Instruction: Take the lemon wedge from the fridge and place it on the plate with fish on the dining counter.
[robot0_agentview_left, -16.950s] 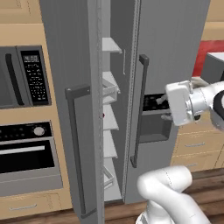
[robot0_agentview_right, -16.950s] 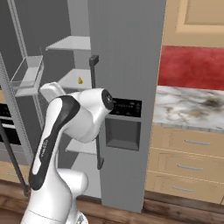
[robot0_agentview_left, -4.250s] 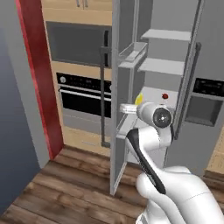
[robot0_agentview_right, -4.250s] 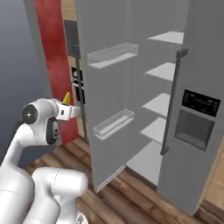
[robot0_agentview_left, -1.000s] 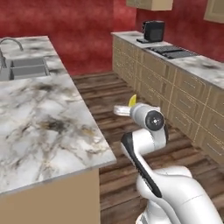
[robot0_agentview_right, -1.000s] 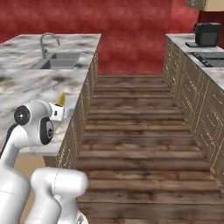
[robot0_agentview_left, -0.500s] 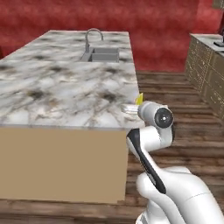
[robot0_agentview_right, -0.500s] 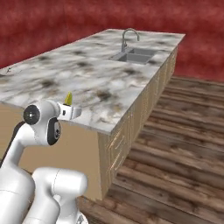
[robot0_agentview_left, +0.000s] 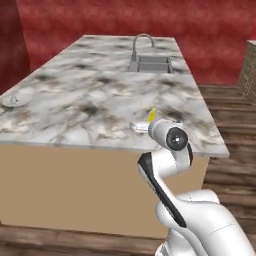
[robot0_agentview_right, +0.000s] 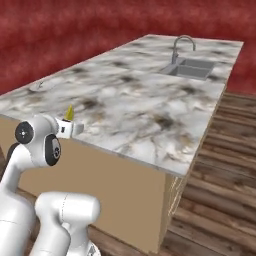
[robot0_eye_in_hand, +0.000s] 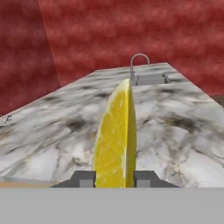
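Left base view: two-finger gripper (robot0_agentview_left: 142, 125) at the near edge of the large white-grey marble dining counter (robot0_agentview_left: 100, 95), clamped on the tiny bright yellow lemon wedge (robot0_agentview_left: 152, 114) — small round white plate with fish (robot0_agentview_left: 12, 100) far off at the counter's left end. Right base view: wedge (robot0_agentview_right: 69, 112) upright above the hand, plate (robot0_agentview_right: 39, 86) beyond. Hand view: wedge (robot0_eye_in_hand: 116, 140) pinched between both dark fingertips (robot0_eye_in_hand: 84, 179) — steel sink (robot0_eye_in_hand: 148, 79) far behind.

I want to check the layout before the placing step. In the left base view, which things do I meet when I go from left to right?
Plate at the counter's far left edge → lemon wedge held in the end effector → sink, set further back on the counter.
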